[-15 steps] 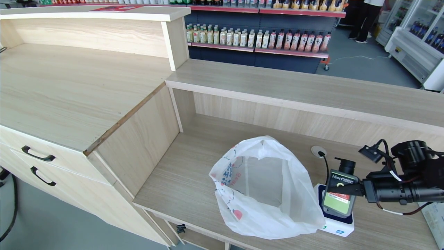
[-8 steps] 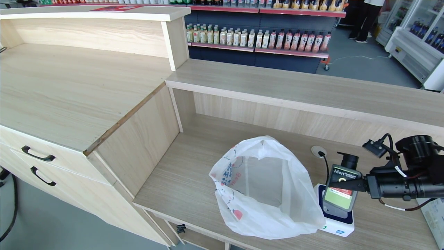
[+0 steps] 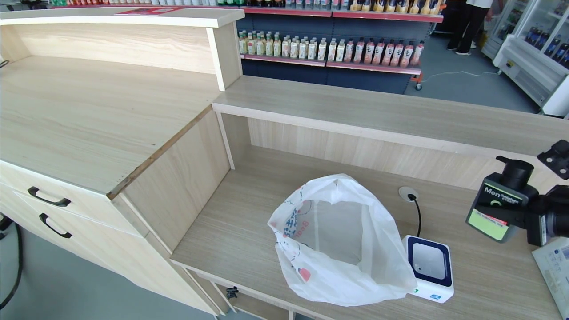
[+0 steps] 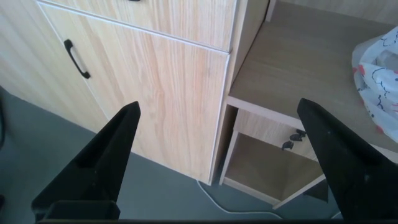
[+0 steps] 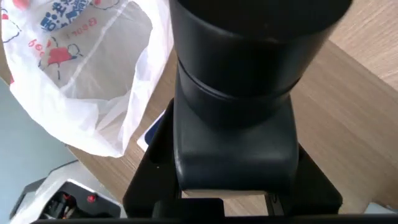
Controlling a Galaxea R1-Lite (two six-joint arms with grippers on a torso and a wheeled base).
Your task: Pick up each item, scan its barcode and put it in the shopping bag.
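A finger of the right gripper (image 3: pixel 528 214) clamped on the dark pump bottle lies across its label, and the arm behind runs off the head view's edge. In the right wrist view the pump bottle blocks most of the scanner (image 5: pixel 151 129). The printed sheet (image 3: pixel 553 271) is cut off at the corner, its print too small to read.

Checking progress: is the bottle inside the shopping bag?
No, the right end effector holds the bottle aloft, right of the shopping bag.
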